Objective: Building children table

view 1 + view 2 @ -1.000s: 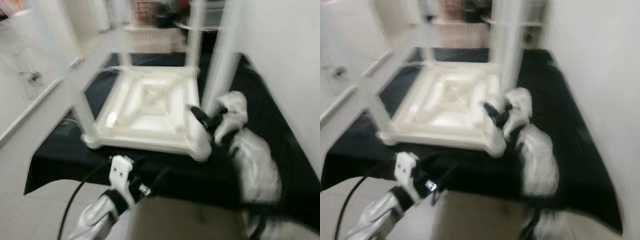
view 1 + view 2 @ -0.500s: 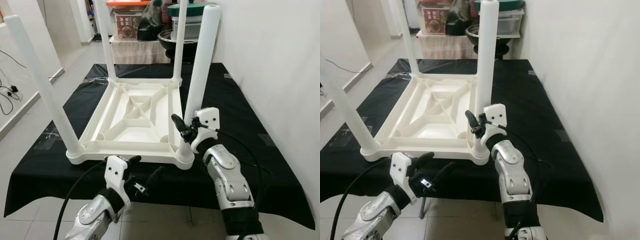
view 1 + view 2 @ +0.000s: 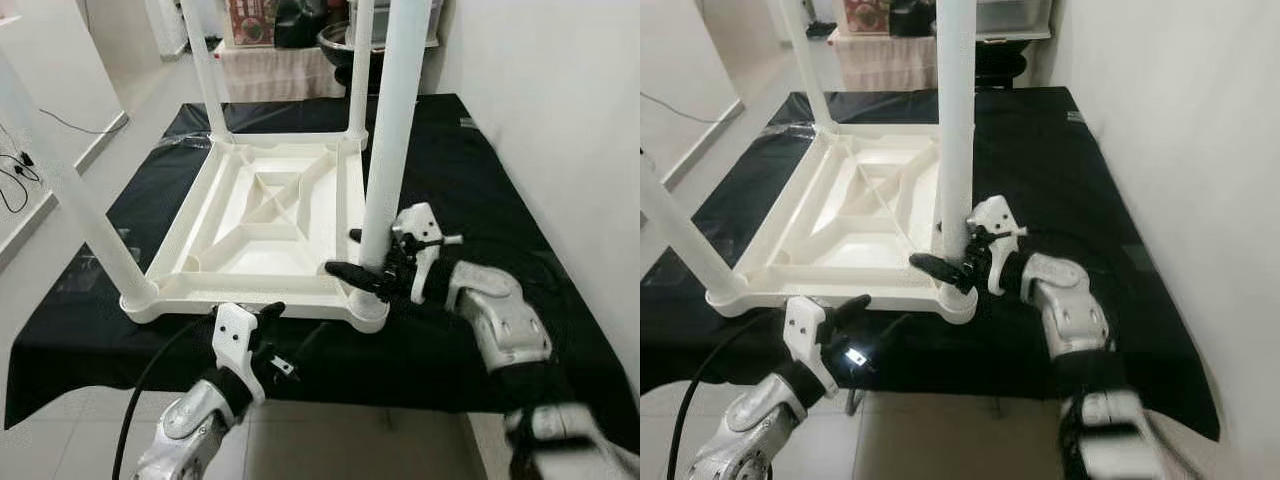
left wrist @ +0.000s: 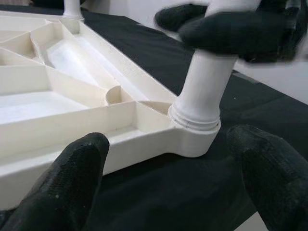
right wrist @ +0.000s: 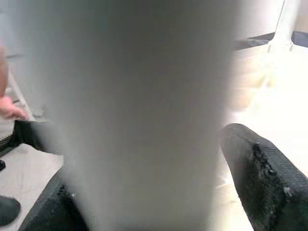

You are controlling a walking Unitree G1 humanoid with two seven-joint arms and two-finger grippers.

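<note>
A white plastic children's table (image 3: 265, 215) lies upside down on a black cloth (image 3: 470, 180), with its legs pointing up. My right gripper (image 3: 365, 255) is shut on the near-right leg (image 3: 390, 130) just above its socket, one black finger on each side. In the right wrist view that leg (image 5: 139, 110) stands between the fingers (image 5: 260, 173). My left gripper (image 3: 290, 335) hangs open just above the cloth's front edge, facing the same corner socket (image 4: 195, 127). Its fingers (image 4: 72, 178) are spread wide with nothing between them.
A white wall (image 3: 560, 90) runs close along the right side of the cloth. Boxes and a dark bowl (image 3: 335, 35) stand on a shelf behind the far edge. Pale floor (image 3: 60, 130) with a cable lies to the left.
The view has steadied and dipped lower. My right forearm has swung down and out to the right, so the gripper now holds the leg sideways. The left gripper stays open at the front edge.
</note>
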